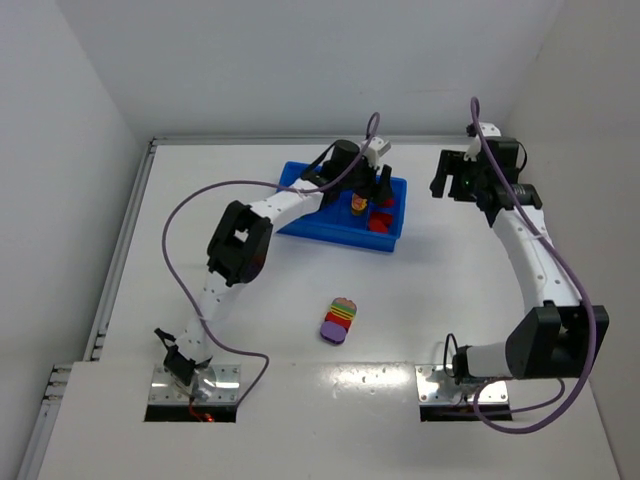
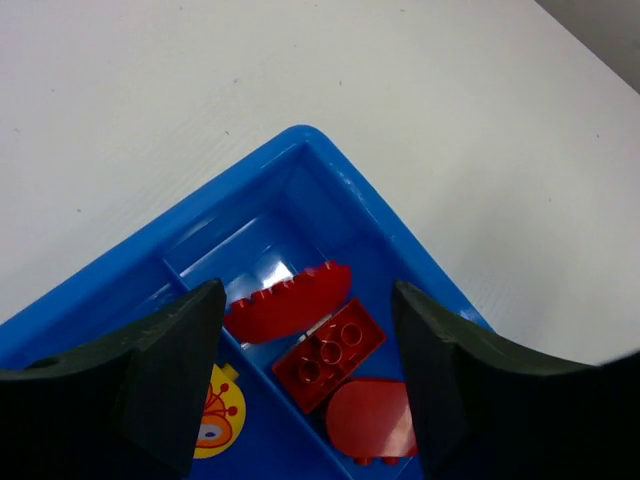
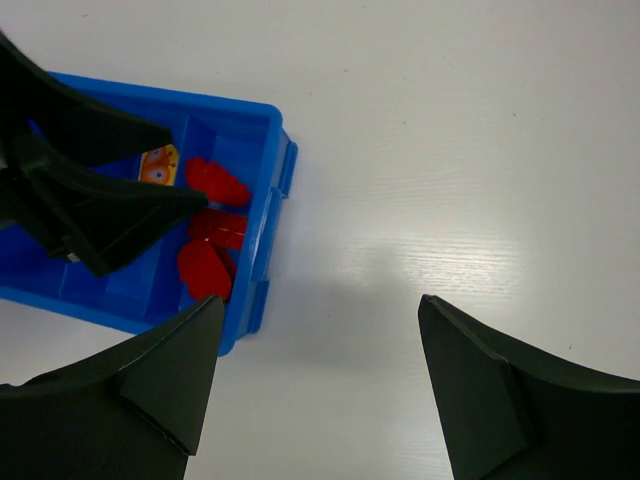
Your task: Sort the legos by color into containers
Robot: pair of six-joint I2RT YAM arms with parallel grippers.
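Top external: white table [image 1: 250,300], white walls [image 1: 300,60], blue tray [image 1: 340,237] far side.

Built alike: white tubular links and blocky black joint housings on the left arm [image 1: 240,245] and the right arm [image 1: 530,255]. Looped along each by a purple cable [image 1: 168,245]. Bolted onto shiny metal base plates [image 1: 225,380] dotted with small screws. Tipped with matte black, wedge-shaped fingers [image 2: 170,370] on the left gripper [image 2: 307,300], likewise on the right gripper [image 3: 320,305]. Marked near the right wrist by a tiny green light [image 1: 463,185].
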